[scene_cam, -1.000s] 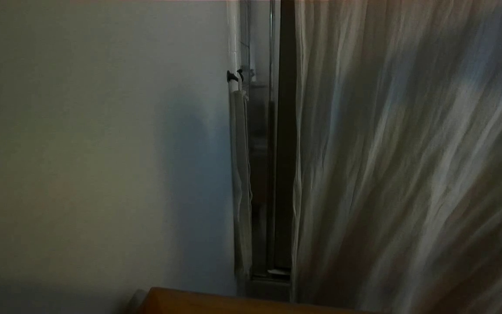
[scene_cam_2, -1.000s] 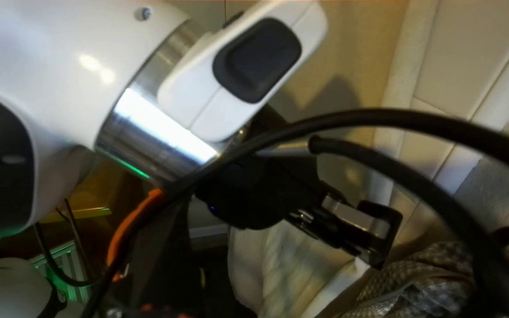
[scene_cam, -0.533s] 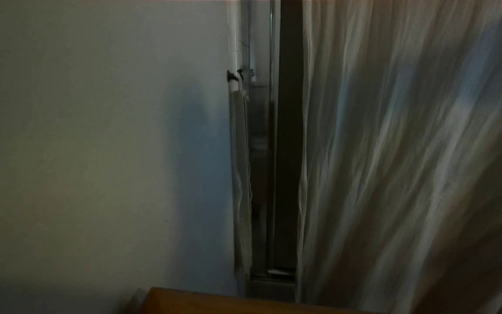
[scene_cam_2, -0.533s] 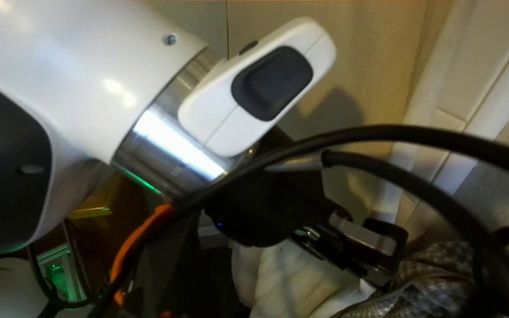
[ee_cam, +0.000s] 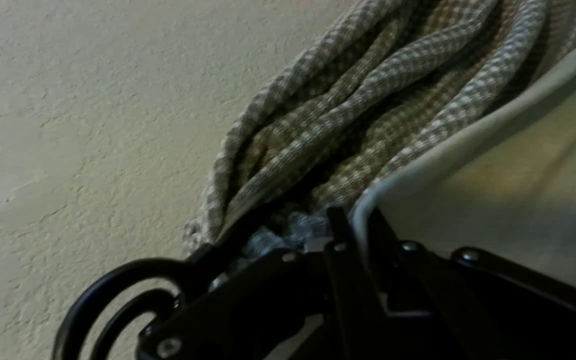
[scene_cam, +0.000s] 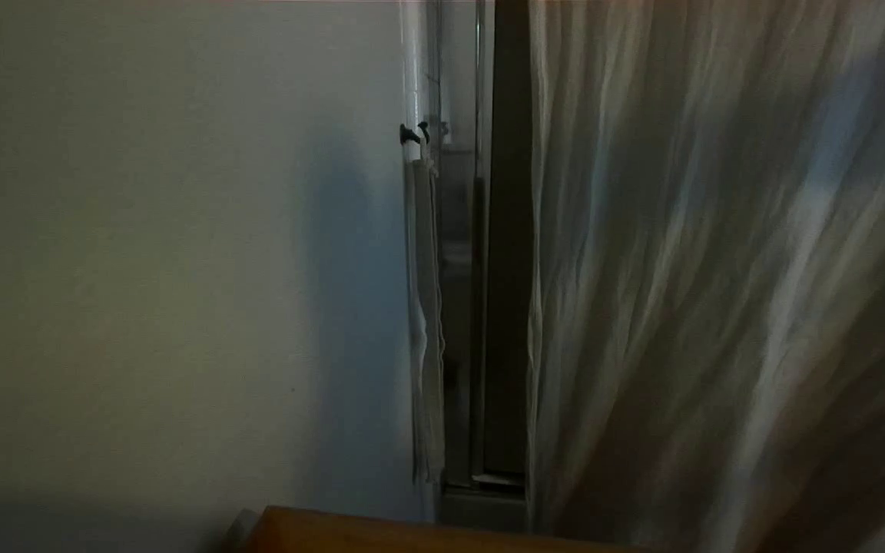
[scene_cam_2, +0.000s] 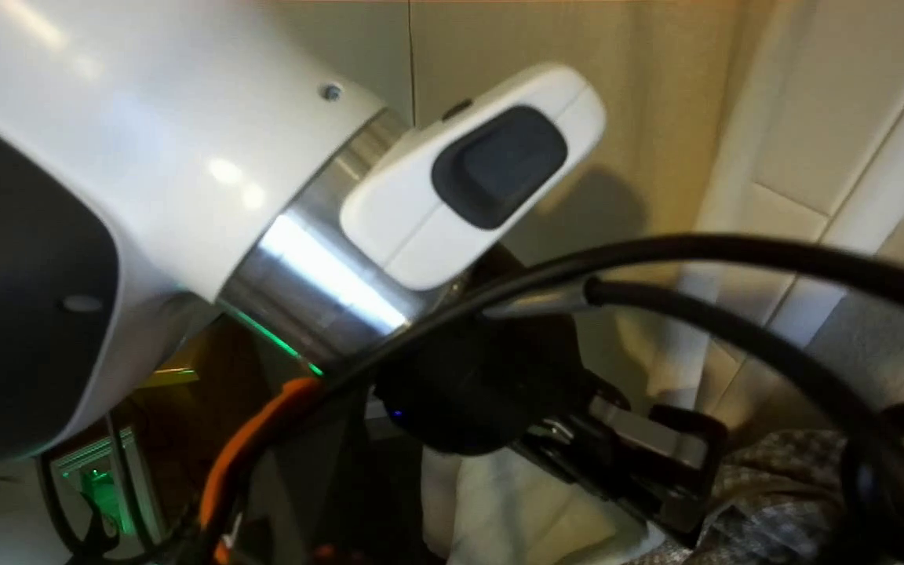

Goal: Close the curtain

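The curtain hangs at the right of an exterior view as a tall pale drape, its folds pulled slantwise toward the lower left. In the wrist view my gripper is shut on the curtain's pale edge. That edge runs up between the fingertips, and the pale cloth spreads to the right. In an exterior view my gripper points to the lower right, with pale cloth below it. Its fingertips are dark there and partly hard to make out. The arm does not show in the view that holds the whole drape.
A checked cloth lies in folds just beyond the fingertips, beside a rough wall. It also shows in an exterior view. Thick black cables arch over the gripper. A wooden edge and a hanging strip of cloth stand left of the curtain.
The arm and gripper have moved down and slightly right in an exterior view. The curtain's free edge has shifted a little right and its folds have changed slightly. The gripper's grip looks unchanged.
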Available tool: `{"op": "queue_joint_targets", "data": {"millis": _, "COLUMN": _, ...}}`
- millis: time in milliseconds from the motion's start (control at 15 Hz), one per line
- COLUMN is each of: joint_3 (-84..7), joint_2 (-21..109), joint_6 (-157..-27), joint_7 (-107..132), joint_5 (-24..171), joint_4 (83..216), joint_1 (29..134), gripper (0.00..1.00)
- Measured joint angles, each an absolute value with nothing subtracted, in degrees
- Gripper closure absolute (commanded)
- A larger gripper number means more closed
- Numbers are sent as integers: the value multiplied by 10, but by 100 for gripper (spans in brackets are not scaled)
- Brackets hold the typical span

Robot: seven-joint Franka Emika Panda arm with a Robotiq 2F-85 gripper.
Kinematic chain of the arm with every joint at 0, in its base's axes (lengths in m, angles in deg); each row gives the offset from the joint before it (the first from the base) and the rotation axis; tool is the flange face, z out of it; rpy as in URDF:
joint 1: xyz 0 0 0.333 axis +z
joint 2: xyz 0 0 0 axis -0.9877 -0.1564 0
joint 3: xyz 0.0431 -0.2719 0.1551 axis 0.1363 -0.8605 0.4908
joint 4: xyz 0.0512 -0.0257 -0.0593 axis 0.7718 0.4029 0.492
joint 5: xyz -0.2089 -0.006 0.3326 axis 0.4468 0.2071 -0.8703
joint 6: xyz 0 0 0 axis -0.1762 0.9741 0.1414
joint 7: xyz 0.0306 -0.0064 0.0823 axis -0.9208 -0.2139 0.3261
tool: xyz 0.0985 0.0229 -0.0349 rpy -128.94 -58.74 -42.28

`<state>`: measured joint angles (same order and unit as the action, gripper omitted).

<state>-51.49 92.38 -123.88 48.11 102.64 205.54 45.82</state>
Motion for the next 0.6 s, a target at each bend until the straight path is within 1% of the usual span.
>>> {"op": "queue_joint_targets", "data": {"millis": 200, "joint_3": -531, "joint_2": 918, "joint_6": -1183, "joint_7": 483, "joint_5": 1017, "joint_4": 2074, "joint_1": 496, "gripper": 34}}
{"op": "queue_joint_targets", "data": {"millis": 333, "joint_3": -550, "joint_2": 918, "joint_6": -1138, "joint_7": 491, "joint_5": 990, "joint_4": 2084, "joint_1": 537, "gripper": 22}}
{"op": "queue_joint_targets", "data": {"millis": 400, "joint_3": -562, "joint_2": 918, "joint_6": -1109, "joint_7": 500, "joint_5": 965, "joint_4": 2085, "joint_1": 562, "gripper": 14}}
{"op": "queue_joint_targets", "data": {"millis": 533, "joint_3": -581, "joint_2": 922, "joint_6": -1046, "joint_7": 519, "joint_5": 915, "joint_4": 2083, "joint_1": 605, "gripper": 2}}
{"op": "queue_joint_targets", "data": {"millis": 600, "joint_3": -588, "joint_2": 925, "joint_6": -1011, "joint_7": 528, "joint_5": 891, "joint_4": 2080, "joint_1": 621, "gripper": 0}}
